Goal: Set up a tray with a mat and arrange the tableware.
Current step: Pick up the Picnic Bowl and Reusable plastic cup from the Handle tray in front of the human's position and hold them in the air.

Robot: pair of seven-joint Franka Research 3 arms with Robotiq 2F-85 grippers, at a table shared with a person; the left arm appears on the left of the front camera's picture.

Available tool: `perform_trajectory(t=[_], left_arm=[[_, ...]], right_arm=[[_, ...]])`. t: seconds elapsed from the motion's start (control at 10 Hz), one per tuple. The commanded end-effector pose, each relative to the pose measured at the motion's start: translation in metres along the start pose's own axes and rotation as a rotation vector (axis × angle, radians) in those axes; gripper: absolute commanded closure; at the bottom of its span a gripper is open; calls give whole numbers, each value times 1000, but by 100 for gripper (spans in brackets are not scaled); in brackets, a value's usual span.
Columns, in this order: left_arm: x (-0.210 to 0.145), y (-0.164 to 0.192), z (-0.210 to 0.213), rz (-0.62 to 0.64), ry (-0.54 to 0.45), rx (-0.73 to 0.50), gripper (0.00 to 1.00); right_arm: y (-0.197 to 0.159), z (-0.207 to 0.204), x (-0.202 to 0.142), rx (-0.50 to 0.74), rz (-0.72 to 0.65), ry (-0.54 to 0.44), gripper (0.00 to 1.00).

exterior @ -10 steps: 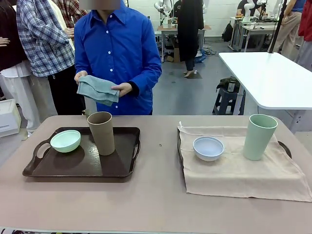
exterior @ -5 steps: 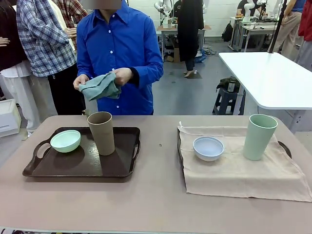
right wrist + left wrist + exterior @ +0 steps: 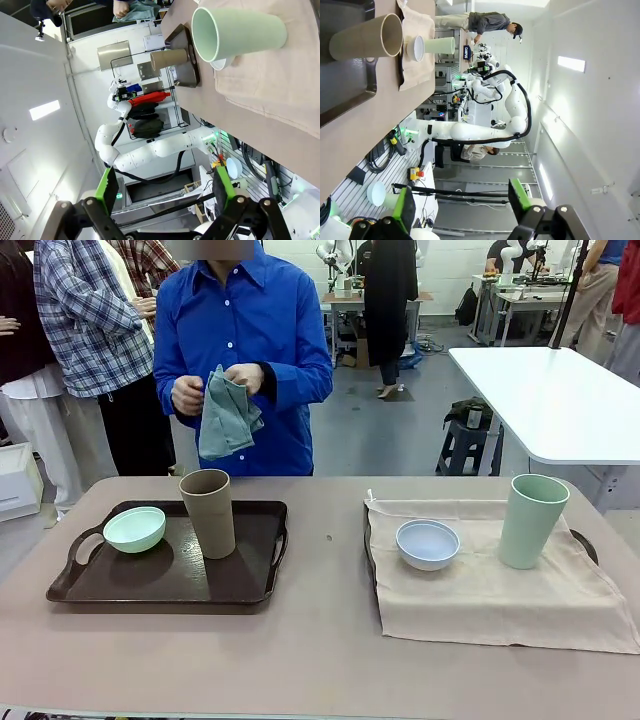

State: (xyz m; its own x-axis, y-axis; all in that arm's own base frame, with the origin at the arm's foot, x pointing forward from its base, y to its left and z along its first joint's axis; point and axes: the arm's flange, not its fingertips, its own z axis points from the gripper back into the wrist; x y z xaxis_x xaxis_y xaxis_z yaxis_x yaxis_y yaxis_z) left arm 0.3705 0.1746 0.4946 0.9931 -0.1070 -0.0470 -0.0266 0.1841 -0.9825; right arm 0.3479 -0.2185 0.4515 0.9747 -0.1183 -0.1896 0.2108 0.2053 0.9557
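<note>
On the left, a dark brown tray (image 3: 120, 585) carries a mint green bowl (image 3: 134, 528) and a tan cup (image 3: 208, 512). On the right, a beige mat (image 3: 490, 590) covers a second tray, whose handle (image 3: 586, 543) peeks out; a white bowl (image 3: 427, 543) and a pale green cup (image 3: 531, 520) stand on the mat. My left gripper (image 3: 461, 202) is open in the air off the table, with the tan cup (image 3: 365, 39) far ahead. My right gripper (image 3: 165, 192) is open too, away from the pale green cup (image 3: 240, 30).
A person in a blue shirt stands at the far edge holding a teal cloth (image 3: 226, 415) in both hands. Bare tabletop (image 3: 325, 570) lies between the trays. More people and a white table (image 3: 550, 400) are behind.
The person has raised the teal cloth and turned it from a folded bundle to hanging down from both hands. The tableware and both grippers have not moved.
</note>
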Motion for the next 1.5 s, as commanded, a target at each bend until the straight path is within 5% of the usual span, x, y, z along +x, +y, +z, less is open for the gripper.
perform_trajectory(t=[0.0,0.1,0.3,0.9,1.2,1.4], left_arm=[[-1,0,0,14,-9,5,0],[0,0,0,0,0,0,0],[12,-27,-2,63,-125,214,0],[0,-111,-29,203,-256,641,0],[-14,-150,-46,262,-374,784,0],[-9,-159,-61,313,-426,856,0]], right_arm=[[0,0,0,0,0,0,0],[17,3,-5,-25,63,-17,0],[61,-22,-9,-120,138,-19,0],[170,-190,10,-476,529,28,0],[166,-282,51,-708,679,-81,0],[147,-334,86,-782,722,-64,0]])
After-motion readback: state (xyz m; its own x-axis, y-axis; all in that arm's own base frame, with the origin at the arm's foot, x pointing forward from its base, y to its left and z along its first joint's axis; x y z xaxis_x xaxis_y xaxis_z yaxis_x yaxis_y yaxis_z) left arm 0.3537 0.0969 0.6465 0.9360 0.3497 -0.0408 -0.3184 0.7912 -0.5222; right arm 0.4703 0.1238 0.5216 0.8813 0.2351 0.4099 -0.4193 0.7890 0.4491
